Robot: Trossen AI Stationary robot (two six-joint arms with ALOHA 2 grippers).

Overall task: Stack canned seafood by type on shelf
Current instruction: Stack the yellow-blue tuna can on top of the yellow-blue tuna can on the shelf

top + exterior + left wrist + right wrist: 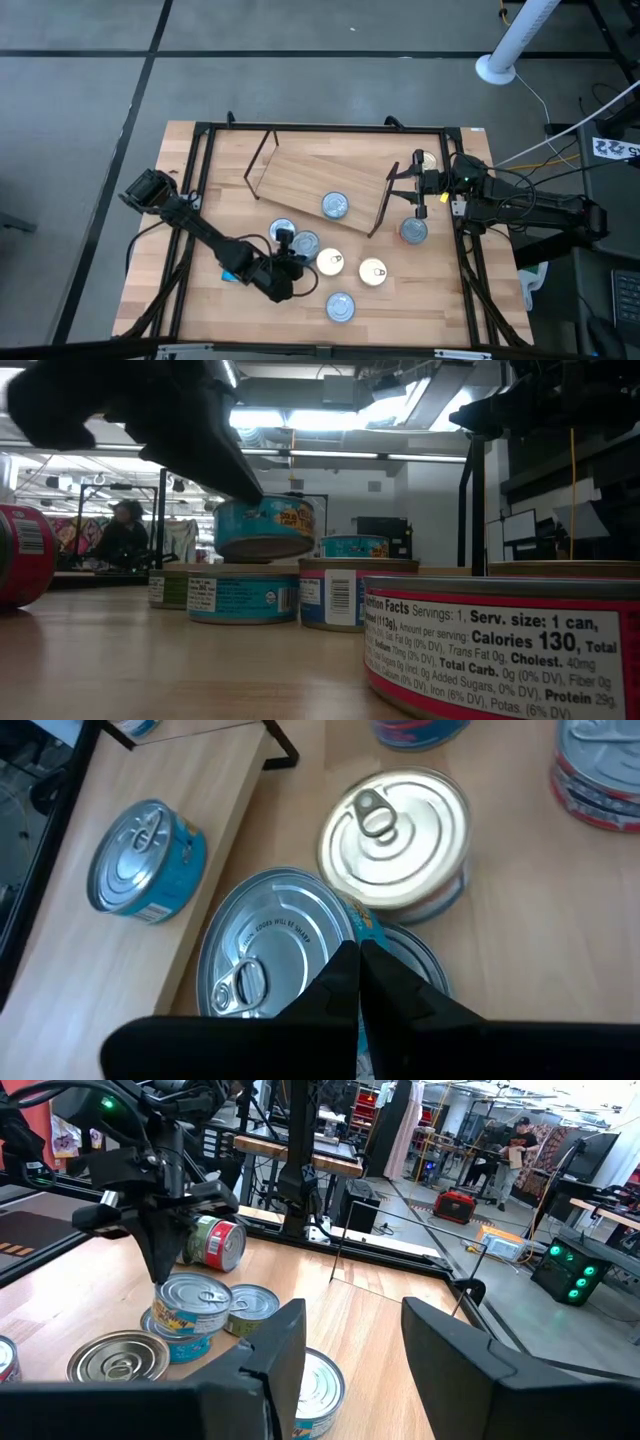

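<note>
the left gripper [284,262] is pinched shut on the rim of a teal can [264,528], lifted just over another teal can [243,598] on the table, in front of the shelf [318,180]. i think it should come down level and centred, and open only when the can rests flat. the nearest red can [500,645] reads "calories 130" and "serv. size: 1 can". one more can [334,206] stands on the shelf. the right gripper [418,181] waits half open at the shelf's right end, holding nothing

left gripper [287,238] jaws shut, right gripper [418,186] jaws apart
</note>
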